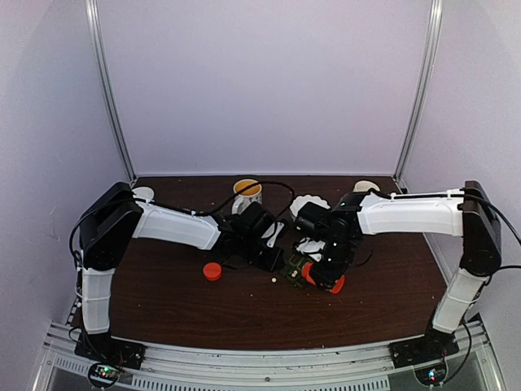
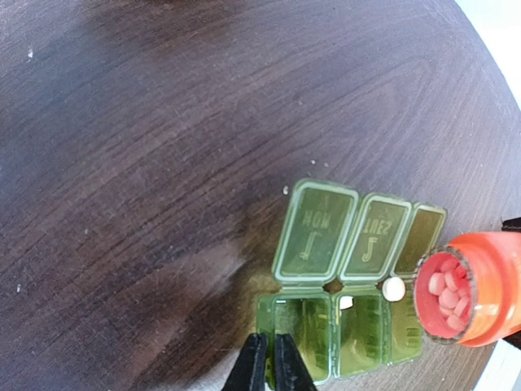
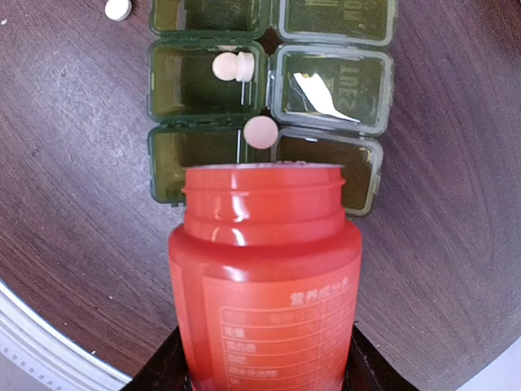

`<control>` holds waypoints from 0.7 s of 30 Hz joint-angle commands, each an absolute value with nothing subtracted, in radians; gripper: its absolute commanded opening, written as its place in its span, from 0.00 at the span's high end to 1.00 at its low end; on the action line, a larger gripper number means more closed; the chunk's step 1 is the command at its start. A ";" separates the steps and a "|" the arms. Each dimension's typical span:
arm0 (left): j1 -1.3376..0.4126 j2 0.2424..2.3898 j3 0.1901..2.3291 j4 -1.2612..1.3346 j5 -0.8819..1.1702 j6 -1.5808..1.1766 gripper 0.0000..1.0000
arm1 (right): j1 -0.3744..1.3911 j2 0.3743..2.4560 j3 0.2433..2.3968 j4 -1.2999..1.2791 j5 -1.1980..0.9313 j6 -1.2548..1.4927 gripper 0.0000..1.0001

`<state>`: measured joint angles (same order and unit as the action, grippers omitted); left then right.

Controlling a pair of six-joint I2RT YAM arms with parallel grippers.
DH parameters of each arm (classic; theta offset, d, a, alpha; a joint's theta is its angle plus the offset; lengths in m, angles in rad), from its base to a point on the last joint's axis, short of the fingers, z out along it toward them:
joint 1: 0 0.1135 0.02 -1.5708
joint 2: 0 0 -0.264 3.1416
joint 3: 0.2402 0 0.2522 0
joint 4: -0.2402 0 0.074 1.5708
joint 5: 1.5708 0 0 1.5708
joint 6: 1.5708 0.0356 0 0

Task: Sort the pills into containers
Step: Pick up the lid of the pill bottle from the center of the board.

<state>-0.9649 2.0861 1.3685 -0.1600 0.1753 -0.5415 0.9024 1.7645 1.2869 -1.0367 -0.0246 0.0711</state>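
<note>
The dark-green pill box (image 2: 316, 232) lies open on the table, its lids folded back. My left gripper (image 2: 271, 362) is shut on the outer end wall of the box's end compartment. My right gripper (image 3: 262, 366) is shut on a red pill bottle (image 3: 264, 269), tipped with its open mouth over the box (image 3: 152, 81). Two pale pills (image 3: 233, 66) lie in the middle compartment. Another pill (image 3: 260, 131) sits at the hinge line just past the bottle's mouth. More pills (image 2: 446, 293) show inside the bottle. From above, both grippers (image 1: 273, 259) (image 1: 324, 273) meet at the box (image 1: 291, 271).
A loose pill (image 1: 274, 280) lies on the table beside the box, also seen in the right wrist view as a pill (image 3: 118, 8) at the top left. A red cap (image 1: 212, 271) sits left of the box. A mug (image 1: 247, 194) and a white scalloped dish stand behind.
</note>
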 commanded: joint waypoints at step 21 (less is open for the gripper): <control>-0.983 2.100 1.390 -0.163 0.161 -0.526 0.94 | 0.897 1.284 0.767 -0.286 0.083 0.109 1.00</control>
